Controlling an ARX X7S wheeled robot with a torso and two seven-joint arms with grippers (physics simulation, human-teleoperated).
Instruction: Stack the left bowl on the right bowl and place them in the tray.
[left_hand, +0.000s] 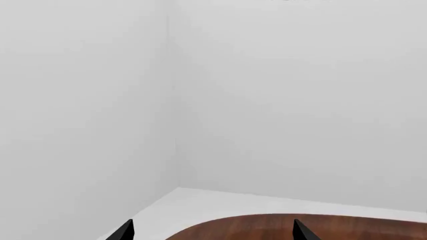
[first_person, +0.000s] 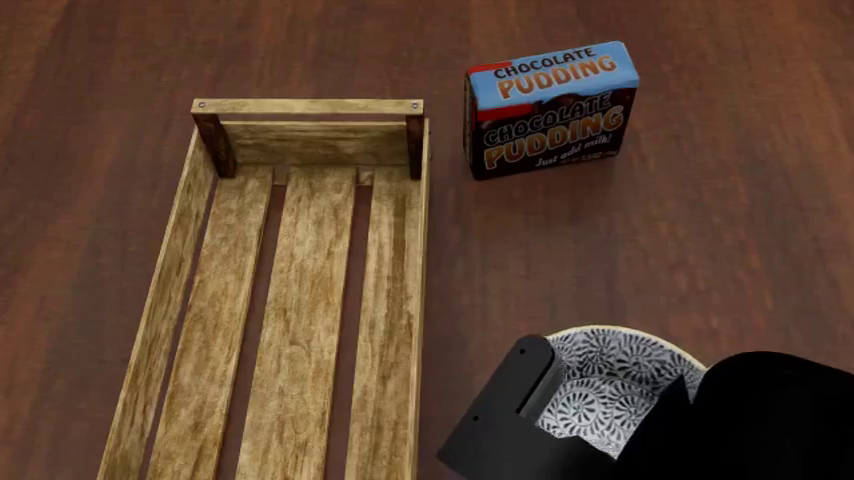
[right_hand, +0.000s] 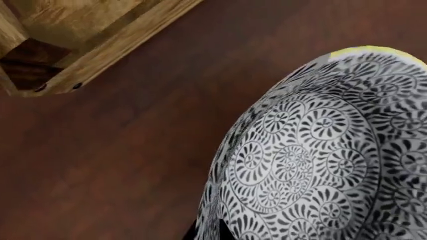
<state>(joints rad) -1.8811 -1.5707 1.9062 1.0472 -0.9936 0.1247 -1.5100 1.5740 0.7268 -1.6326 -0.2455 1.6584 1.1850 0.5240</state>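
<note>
Right claw (first_person: 607, 420) over one patterned bowl (first_person: 617, 375), one tray (first_person: 180, 270), one pudding box (first_person: 550, 108).

Patterned bowl (first_person: 607, 385) just right of wood tray (first_person: 174, 260).

Right arm (first_person: 747, 430) comes into the head view at the lower right as a black bulk, wrist angled down, with one flat black finger (first_person: 514, 400) sticking out toward the upper left; right gripper's two dark fingertips show close together on the bowl's rim at the edge of the right wrist view. Left gripper (left_hand: 212, 232) is out of the head view and held level, its two black fingertips (left_hand: 123, 231) set wide apart with nothing between them.
</note>
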